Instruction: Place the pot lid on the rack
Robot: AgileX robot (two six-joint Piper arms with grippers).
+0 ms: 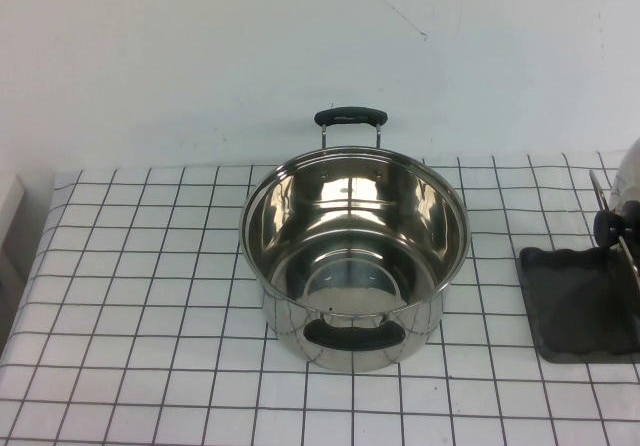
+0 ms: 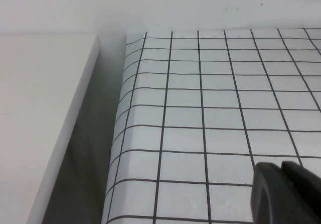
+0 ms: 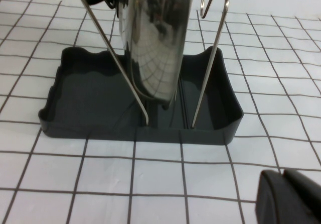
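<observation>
**Steel lid standing in the rack: backed off**

High view: the stainless pot [image 1: 354, 256] sits open at mid-table on the checked cloth [image 1: 130, 296]. At the right edge, the dark grey rack [image 1: 575, 306] carries the pot lid [image 1: 630, 181], mostly cut off by the frame, its black knob [image 1: 608, 228] facing the pot. Neither arm shows here.

Left wrist view: the left gripper [image 2: 286, 194] is over bare cloth near the table's left edge, far from the work; its jaws look pressed together, holding nothing.

Right wrist view: the lid stands on edge between the wire uprights [image 3: 210, 58], its lower rim down in the tray. The right gripper [image 3: 291, 196] is just in front of the rack, clear of it, jaws seemingly together and empty.

The placing looks done. Nothing remains, I judge, but staying clear of the rack, without brushing the wires, since a nudge could tip the lid.
</observation>
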